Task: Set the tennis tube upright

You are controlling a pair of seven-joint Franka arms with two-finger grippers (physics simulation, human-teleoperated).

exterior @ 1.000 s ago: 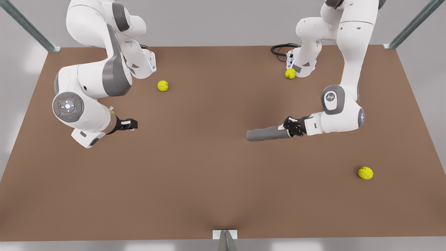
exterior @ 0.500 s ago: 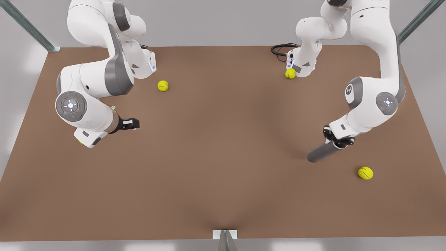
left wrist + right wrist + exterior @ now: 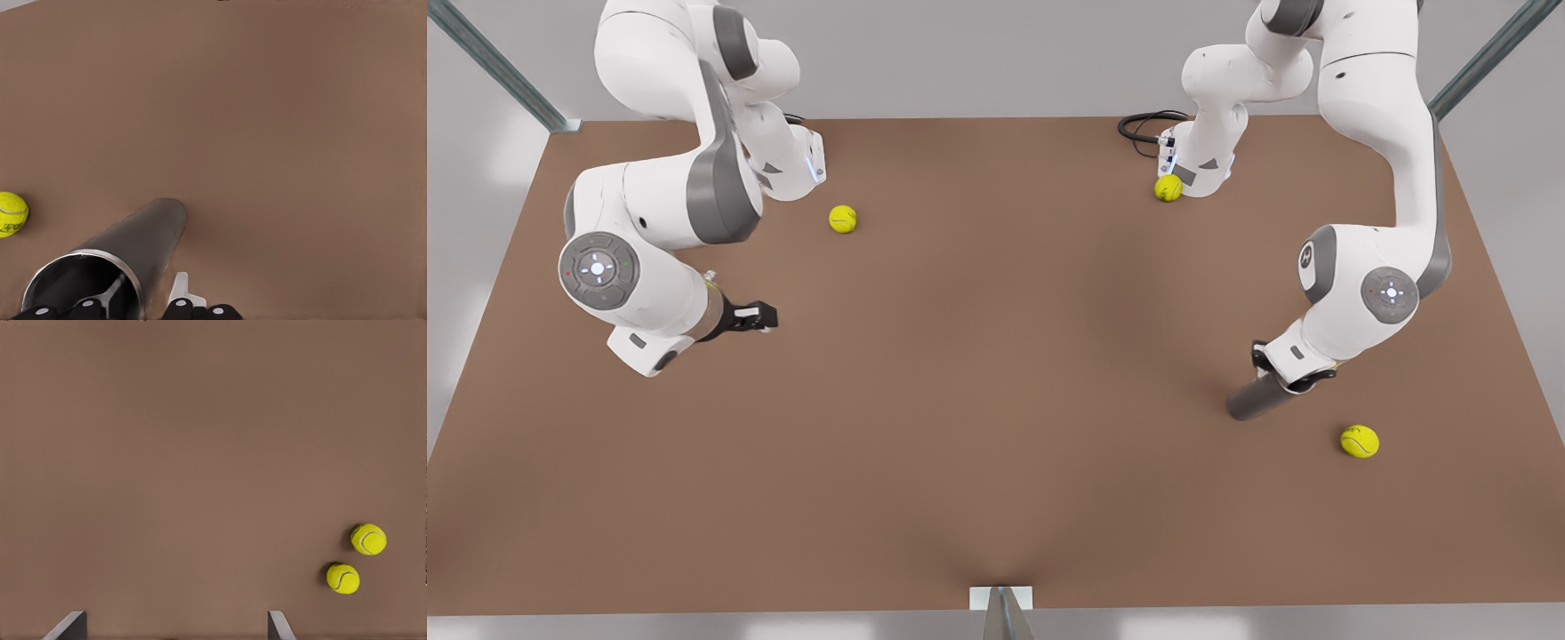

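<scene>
The tennis tube (image 3: 1256,399) is a matte grey cylinder, held tilted over the table at the front view's right, its lower end toward the table. My left gripper (image 3: 1294,373) is shut on its upper end. In the left wrist view the tennis tube (image 3: 137,243) points away from the camera with its silvery rim (image 3: 80,256) nearest, and my left gripper (image 3: 143,298) pinches the wall at that rim, one finger inside and one outside. My right gripper (image 3: 761,315) waits at the front view's left, and its fingers (image 3: 279,624) stand wide apart in the right wrist view.
Yellow-green tennis balls lie on the brown table (image 3: 996,427): one (image 3: 1359,441) close to the tube, one (image 3: 842,219) at the back left, one (image 3: 1168,188) by the far arm base. A black cable (image 3: 1143,125) loops at the back edge.
My left gripper has carried the tube from lying level near the middle to the front view's right and tipped it steeper. The right arm has barely shifted.
</scene>
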